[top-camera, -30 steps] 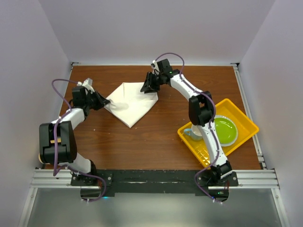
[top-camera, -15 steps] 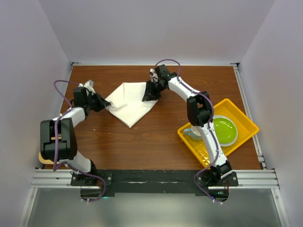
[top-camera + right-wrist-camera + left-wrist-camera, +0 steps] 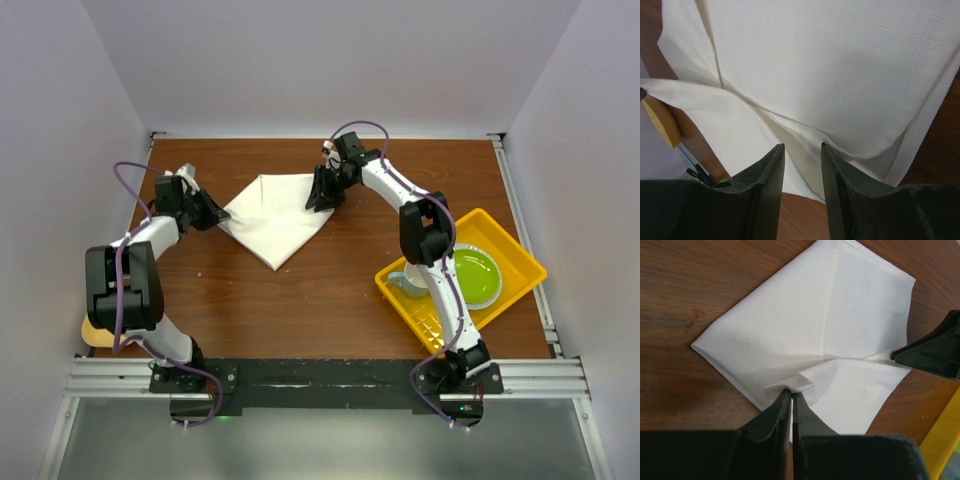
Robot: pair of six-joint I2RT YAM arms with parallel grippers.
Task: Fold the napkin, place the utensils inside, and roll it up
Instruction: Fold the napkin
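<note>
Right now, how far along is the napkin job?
Done: the napkin lies partly folded on the table, with flaps laid over its middle. In hand: the left fingers look pinched on a puckered edge, and the right fingers stand apart over the opposite corner. Left: finishing the fold, placing the utensils, which I can't see in any view, and rolling.

— In the right wrist view the napkin (image 3: 840, 75) runs off the top and both sides. The tan thing (image 3: 662, 122) at the left edge is too blurred to name.

— From above, the right arm (image 3: 428, 235) covers part of the yellow tray (image 3: 518, 258) and the pale cup (image 3: 400, 283). The left gripper (image 3: 791, 396) nips cloth in its fingertips.
</note>
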